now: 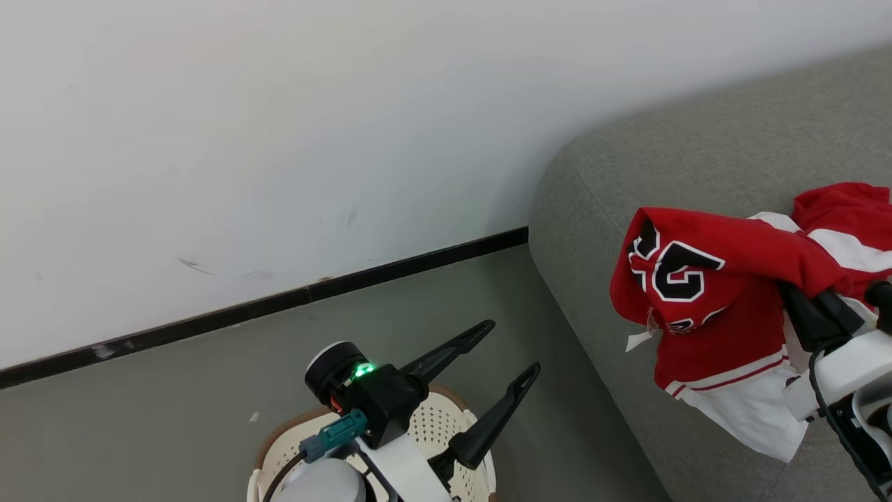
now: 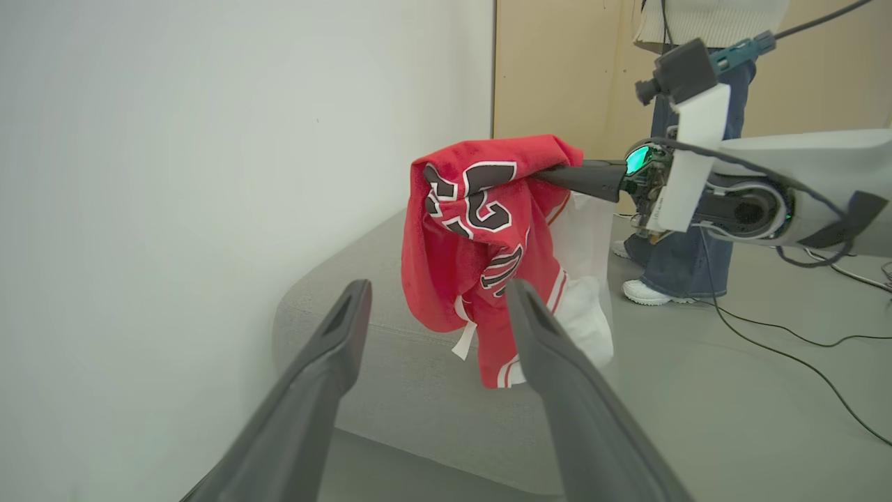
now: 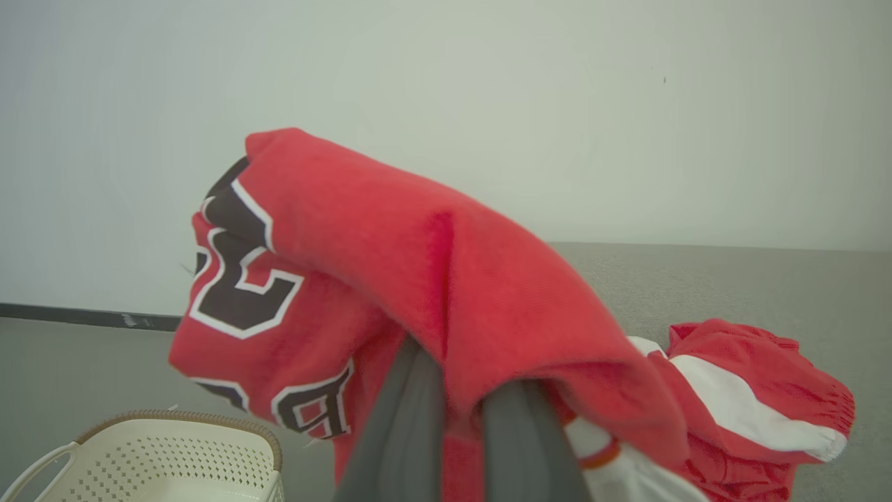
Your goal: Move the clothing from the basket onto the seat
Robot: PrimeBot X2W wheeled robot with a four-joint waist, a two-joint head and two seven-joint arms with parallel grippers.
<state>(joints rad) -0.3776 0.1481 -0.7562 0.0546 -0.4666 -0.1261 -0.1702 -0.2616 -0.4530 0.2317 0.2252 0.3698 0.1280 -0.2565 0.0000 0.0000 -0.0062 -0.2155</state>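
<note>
The right fingers (image 3: pixel 411 425) clamp the red jersey (image 1: pixel 704 279) by a bunched fold, so it hangs over the seat (image 1: pixel 599 209) — likely ready to drop beside another red garment (image 3: pixel 752 390) lying there. The left fingers (image 1: pixel 449 352) stand spread, empty, above the basket (image 1: pixel 446 425).

The head view looks steeply down on the basket (image 1: pixel 439 425), the floor (image 1: pixel 139 432) and the sofa (image 1: pixel 697 160) end, the left wrist view faces that sofa from farther back, and the right wrist view sits close behind the jersey (image 1: pixel 704 279), which all three share.
</note>
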